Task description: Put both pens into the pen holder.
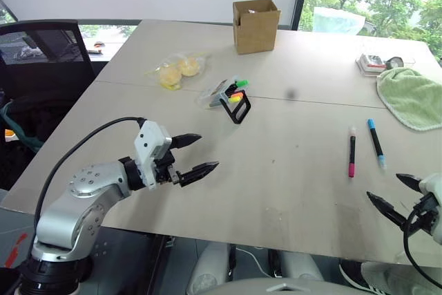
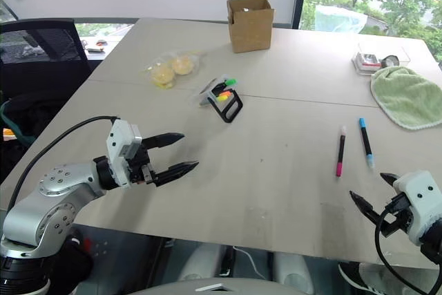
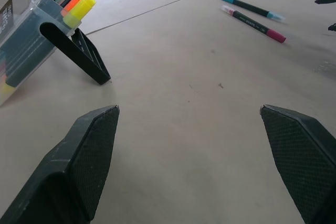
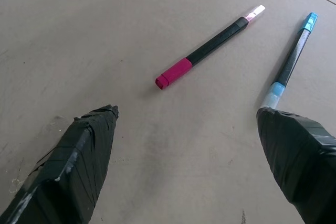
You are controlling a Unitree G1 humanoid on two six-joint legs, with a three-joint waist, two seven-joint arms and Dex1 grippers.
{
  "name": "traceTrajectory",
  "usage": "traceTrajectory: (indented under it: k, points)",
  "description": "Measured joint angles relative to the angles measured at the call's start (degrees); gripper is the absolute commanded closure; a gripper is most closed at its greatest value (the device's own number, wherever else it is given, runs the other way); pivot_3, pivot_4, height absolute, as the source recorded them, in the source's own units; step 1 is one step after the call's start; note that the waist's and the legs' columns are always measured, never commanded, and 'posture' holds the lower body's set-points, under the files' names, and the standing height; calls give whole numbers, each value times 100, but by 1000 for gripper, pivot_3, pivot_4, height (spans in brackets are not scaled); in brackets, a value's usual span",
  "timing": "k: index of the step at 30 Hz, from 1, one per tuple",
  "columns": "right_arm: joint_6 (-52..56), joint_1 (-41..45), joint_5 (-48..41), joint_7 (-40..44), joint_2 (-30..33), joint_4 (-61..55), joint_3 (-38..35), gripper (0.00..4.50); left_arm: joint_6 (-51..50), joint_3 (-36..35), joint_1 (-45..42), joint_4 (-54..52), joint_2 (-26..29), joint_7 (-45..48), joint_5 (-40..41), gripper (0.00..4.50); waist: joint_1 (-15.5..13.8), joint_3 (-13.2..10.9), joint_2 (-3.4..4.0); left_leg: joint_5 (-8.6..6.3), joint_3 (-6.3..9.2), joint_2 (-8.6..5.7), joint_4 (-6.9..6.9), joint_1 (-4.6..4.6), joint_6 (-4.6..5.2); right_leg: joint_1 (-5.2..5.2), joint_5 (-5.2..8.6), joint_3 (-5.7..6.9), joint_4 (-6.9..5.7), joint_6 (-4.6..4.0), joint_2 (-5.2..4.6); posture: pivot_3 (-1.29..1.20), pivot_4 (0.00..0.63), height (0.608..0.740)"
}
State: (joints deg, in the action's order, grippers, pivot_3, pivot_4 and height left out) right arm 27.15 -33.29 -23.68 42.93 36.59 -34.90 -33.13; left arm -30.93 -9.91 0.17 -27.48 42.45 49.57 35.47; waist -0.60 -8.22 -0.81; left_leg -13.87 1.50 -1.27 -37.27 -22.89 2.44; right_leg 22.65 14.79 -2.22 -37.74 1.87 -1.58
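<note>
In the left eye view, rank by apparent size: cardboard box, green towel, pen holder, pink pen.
1. Green towel, partly cut off by the frame edge
2. Cardboard box, close to the towel and farther from the camera
3. Pen holder
4. Pink pen, slimmest

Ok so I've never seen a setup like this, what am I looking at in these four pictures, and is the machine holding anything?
It is a two-armed robot at a table. Two pictures come from cameras on its head, looking down over its arms. The other two come from cameras on its wrists, looking out between each gripper's two black fingers. The left gripper and the right gripper are both open and hold nothing. On the table lie two pens, a pink-ended pen and a blue-ended pen, side by side and apart. Farther off stand a small black pen holder with highlighters, a cardboard box, a bag of yellow items and a green cloth.
</note>
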Motion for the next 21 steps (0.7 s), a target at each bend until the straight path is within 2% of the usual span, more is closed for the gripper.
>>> traceTrajectory:
  k: [3,7,11,16,17,18,19,20,21]
  points:
    - [443,501,-152,-288,7,87,12,0,-37,-40,0,0,-3,108,156,56,15,-5,-8,0,-12,6,-1,4,0,1,-1,6,2,-3,-9,0,150,740]
    - [2058,2163,-177,-1367,344,535,254,0,-128,-59,-322,-139,-12,431,697,56,37,-22,-14,1,-28,5,-7,10,2,2,-9,83,3,-18,-73,0,150,740]
    - [3203,3664,41,-1975,532,1603,976,0,-113,103,-638,-201,-42,524,760,56,-5,-31,-9,1,-22,4,0,3,1,6,-10,97,4,-18,-69,0,150,740]
    - [4047,5248,322,-2295,637,2839,1781,0,-36,325,-1017,-256,-130,547,744,56,-19,-36,-2,1,-17,2,8,-7,0,10,-22,109,12,3,-66,0,150,740]
    - [4137,5432,352,-2303,674,3018,1905,515,-25,358,-1052,-261,-143,547,742,0,-19,-36,-3,-1,-17,2,8,-9,2,9,-21,112,15,4,-67,0,150,740]
    - [4256,5650,401,-2274,758,3271,2077,820,-10,386,-1120,-263,-158,544,734,0,-22,-37,-2,-2,-15,2,9,-15,4,10,-21,119,22,6,-68,0,150,740]
    - [4309,5733,426,-2229,824,3413,2175,1375,2,385,-1161,-263,-158,540,733,0,-25,-37,-2,-3,-11,2,9,-21,6,10,-21,126,30,7,-69,0,150,740]
    - [4346,5762,434,-2203,859,3487,2219,1546,3,385,-1188,-263,-158,539,733,0,-26,-37,-2,-4,-10,2,9,-24,7,10,-21,128,33,7,-69,0,150,740]
    - [4385,5776,447,-2158,917,3572,2306,2016,0,385,-1224,-263,-163,521,739,0,-24,-37,-2,-4,-7,2,9,-28,8,10,-22,131,36,8,-69,0,150,740]
